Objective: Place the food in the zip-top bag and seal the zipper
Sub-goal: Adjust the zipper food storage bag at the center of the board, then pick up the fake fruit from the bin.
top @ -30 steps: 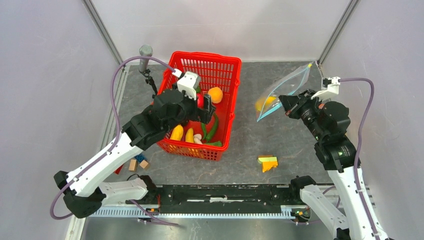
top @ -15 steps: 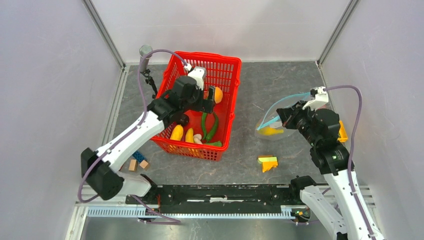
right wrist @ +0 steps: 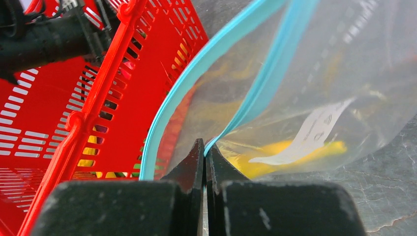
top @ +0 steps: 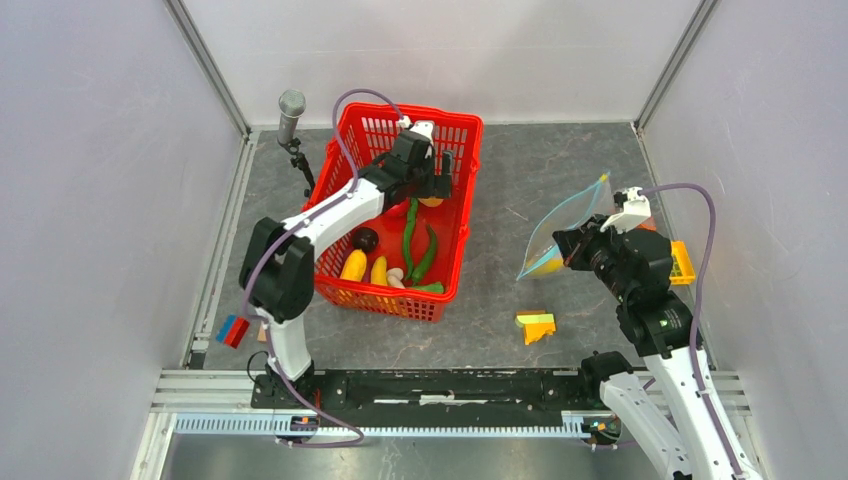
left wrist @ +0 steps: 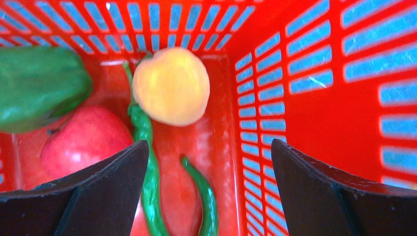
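- You are holding your left gripper (top: 440,178) inside the red basket (top: 468,215), at its far corner, above the orange (top: 432,201).
- Your right gripper (top: 566,246) is pinching the zip-top bag (top: 570,222), which is carrying yellow food (top: 546,266).

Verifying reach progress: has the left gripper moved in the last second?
Yes. The left gripper moved from the middle of the red basket toward its far right corner, and is now open above the orange fruit.

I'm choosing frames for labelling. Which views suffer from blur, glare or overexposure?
Top external: even light, sharp, soft shadows. Left wrist: the orange fruit is washed out and the basket slots glow blue; the jaws are dark. Right wrist: the zip-top bag is soft with glare, the shut jaws dark and soft.
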Robot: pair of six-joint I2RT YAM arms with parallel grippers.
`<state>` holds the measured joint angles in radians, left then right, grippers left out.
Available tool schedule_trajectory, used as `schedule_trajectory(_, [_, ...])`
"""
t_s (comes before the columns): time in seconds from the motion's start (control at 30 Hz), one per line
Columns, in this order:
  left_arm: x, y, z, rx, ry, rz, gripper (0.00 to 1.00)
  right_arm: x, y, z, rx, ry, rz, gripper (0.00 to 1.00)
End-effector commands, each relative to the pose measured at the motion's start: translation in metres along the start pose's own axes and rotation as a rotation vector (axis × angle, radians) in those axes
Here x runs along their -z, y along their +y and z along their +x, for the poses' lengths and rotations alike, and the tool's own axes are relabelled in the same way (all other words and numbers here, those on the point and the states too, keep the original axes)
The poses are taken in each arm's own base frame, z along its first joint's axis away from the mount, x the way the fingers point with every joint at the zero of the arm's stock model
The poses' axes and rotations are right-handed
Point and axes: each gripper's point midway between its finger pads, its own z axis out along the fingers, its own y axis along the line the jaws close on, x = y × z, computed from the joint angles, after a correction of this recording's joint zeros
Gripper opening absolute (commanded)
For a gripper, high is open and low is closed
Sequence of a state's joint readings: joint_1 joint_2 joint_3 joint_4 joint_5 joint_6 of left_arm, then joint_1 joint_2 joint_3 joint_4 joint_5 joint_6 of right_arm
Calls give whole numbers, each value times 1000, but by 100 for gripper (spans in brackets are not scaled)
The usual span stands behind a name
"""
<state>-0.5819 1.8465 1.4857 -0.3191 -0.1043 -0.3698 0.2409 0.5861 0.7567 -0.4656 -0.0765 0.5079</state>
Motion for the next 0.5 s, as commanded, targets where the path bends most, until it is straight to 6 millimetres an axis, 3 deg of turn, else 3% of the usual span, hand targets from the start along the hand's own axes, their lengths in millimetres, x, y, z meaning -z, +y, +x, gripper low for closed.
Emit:
schedule_trajectory(0.0, [-26,-3,-37,60,-108,-42,100,-1,5,-5,9,-17,-29,0])
schedule_trajectory(0.13, [-44,7,-35,82,-112,-98,100,-3,6,0,5,-1,-38,0])
schedule_trajectory(0.3, [-65,21,-20,101,-99,-149,100,-7,5,6,2,15,-46,0])
schedule_trajectory(0.47, [-86,18,-3,80,-29,-122,98,-9,6,9,-3,21,-53,0])
